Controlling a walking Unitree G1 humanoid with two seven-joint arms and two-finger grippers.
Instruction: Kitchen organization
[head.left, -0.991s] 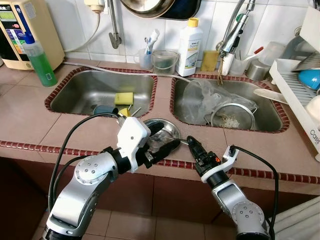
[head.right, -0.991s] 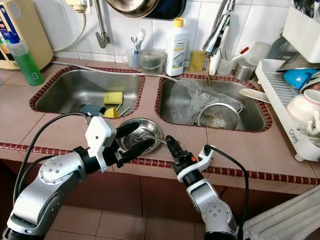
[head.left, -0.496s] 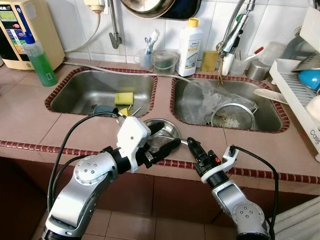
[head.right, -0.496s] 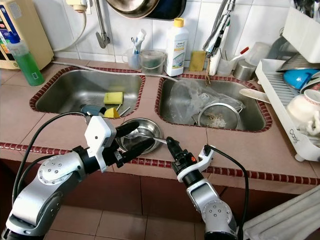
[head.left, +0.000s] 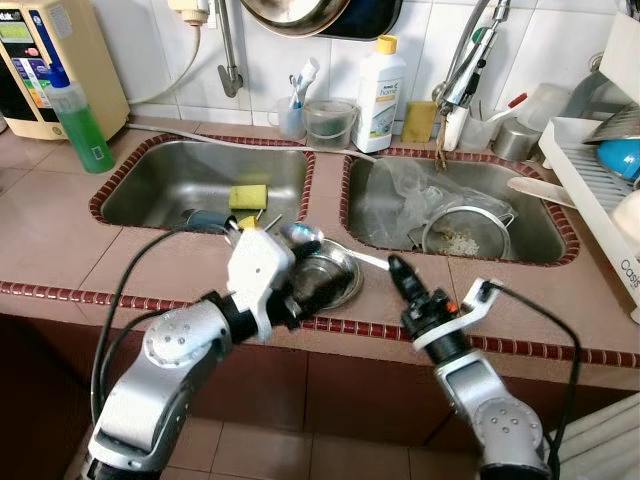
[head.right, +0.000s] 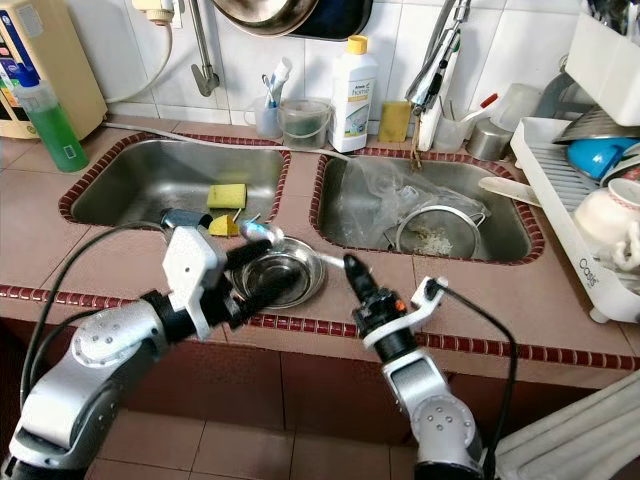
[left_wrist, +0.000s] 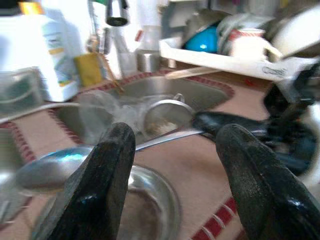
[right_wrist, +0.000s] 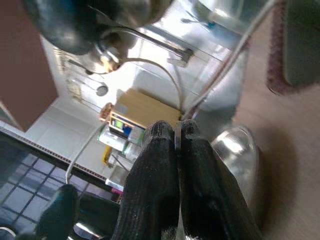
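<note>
— Two steel sinks (head.left: 205, 180) are sitting in the tiled bench (head.left: 60, 240), aren't they?

— Yes, beneath a white-tiled wall, a dish rack (head.left: 590, 190) standing at the far right.

— And the jaws?

— The right gripper (head.left: 398, 272) is pinching a spoon (head.left: 305, 238) by its handle, jaws clenched, the spoon's bowl hovering over the near steel bowl (head.left: 325, 278) between the sinks. The left gripper (left_wrist: 170, 165) is hanging over that bowl, jaws spread wide, grasping nothing.

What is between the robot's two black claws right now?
A spoon bridges them over the steel bowl in the right eye view: right gripper pinches its handle, left gripper open beside the bowl.
</note>
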